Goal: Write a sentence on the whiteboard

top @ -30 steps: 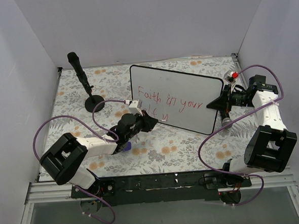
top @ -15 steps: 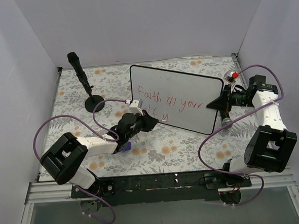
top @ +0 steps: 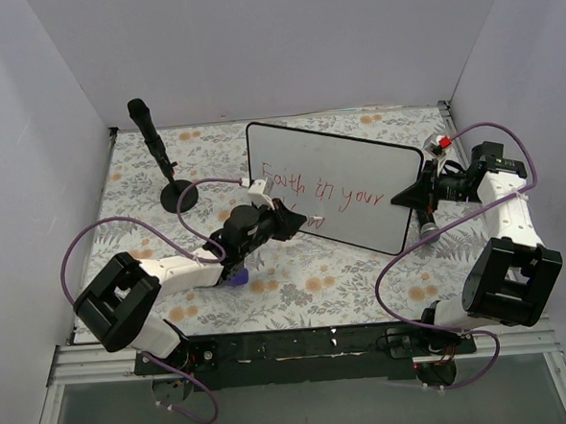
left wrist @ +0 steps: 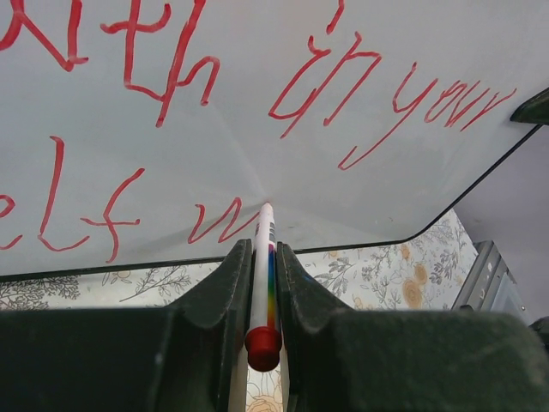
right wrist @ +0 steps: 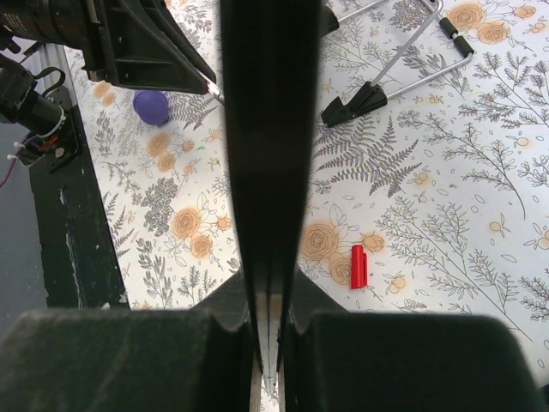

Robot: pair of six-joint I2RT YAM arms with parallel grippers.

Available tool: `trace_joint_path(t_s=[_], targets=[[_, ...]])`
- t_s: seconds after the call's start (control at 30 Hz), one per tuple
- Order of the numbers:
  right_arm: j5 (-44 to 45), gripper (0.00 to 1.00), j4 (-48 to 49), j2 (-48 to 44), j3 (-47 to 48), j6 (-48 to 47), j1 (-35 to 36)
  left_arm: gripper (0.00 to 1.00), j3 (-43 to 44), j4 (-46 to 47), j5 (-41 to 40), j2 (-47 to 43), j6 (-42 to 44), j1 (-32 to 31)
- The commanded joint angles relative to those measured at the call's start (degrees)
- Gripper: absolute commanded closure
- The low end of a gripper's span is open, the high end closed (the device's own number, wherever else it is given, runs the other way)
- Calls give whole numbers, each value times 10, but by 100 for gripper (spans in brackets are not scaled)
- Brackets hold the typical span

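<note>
- A plain white back wall (top: 273, 49) fills the top of the frame.
- A white left wall (top: 21, 170) and a white right wall (top: 538, 52) close the sides.
- The table cloth (top: 335, 281) in the middle has orange flowers and grey leaves.
- A black bar (top: 301, 345) runs along the bottom.

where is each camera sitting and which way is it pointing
Top external: above and behind the robot, looking down on the floral cloth; both arms show, left gripper at the whiteboard, right gripper on its right edge.
Left wrist: on the left arm, facing the board's front; its fingers clamp the marker, tip by the red sentence.
Right wrist: on the right arm, looking down along the board's edge to the cloth; its fingers pinch that edge.
Shared: both wrist views show the whiteboard.
</note>
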Motion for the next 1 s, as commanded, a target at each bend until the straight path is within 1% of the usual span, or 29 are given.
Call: trace_joint_path(t_s=[0.0,0.1,0.3,0.53,0.8,0.97], targets=[[27,99,-20,-18,-4,-6,7,100,11,8,26,-49,19,2],[26,99,-20,-18,-4,-5,7,100,-5,-6,48,-80,27,1],[26,99,-23,-19,-3,-5,7,100,-38,-22,51,-118,29,2],[27,99,-20,-19,-4,-2,7,100,-63,0,63,-133,13,2],[29,99,-9,-19,-12,5,8,100,-109,11,63,-196,16,2],[31,99,-9,-14,-14,5,11,100,-146,43,52,-218,0,3]])
